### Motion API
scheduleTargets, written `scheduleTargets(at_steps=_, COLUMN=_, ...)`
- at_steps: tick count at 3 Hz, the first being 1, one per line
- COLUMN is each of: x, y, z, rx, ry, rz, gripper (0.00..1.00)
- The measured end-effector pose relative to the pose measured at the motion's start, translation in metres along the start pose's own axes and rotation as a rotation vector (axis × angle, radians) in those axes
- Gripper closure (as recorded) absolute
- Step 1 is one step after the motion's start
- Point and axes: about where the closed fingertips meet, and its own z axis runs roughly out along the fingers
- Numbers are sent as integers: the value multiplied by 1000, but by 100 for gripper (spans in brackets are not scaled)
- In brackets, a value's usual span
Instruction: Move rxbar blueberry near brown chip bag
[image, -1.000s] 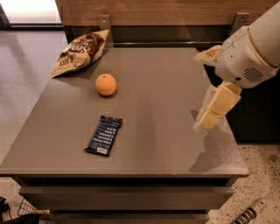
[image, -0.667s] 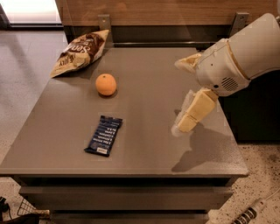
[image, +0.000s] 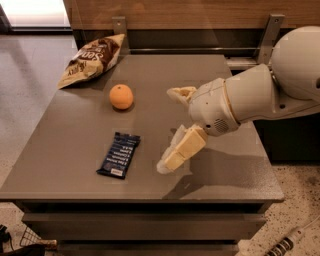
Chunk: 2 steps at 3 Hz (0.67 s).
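The rxbar blueberry (image: 119, 154) is a flat dark navy bar with white text, lying at the front left of the grey table (image: 165, 75). The brown chip bag (image: 92, 59) is tan with a dark brown patch and lies at the far left corner. My gripper (image: 166, 130) hovers over the middle of the table, to the right of the bar and apart from it. Its cream fingers (image: 181, 150) are spread open with nothing between them.
An orange round fruit (image: 121, 96) sits between the bag and the bar. A wooden wall with metal brackets (image: 270, 30) runs behind the table. The floor drops away on the left and front. A striped object (image: 285, 244) lies on the floor at the lower right.
My arm has swung left from the table's right edge toward the middle, bringing the gripper closer to the bar. The bar, fruit and bag have not moved.
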Motion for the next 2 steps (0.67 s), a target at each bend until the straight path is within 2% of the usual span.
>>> scheduleTargets(at_steps=1, x=-11, y=14, z=32, rx=12, ry=-99, rz=-16, gripper=0)
scheduleTargets(at_steps=2, x=-10, y=14, z=35, rx=13, ry=-102, rz=-10, gripper=0)
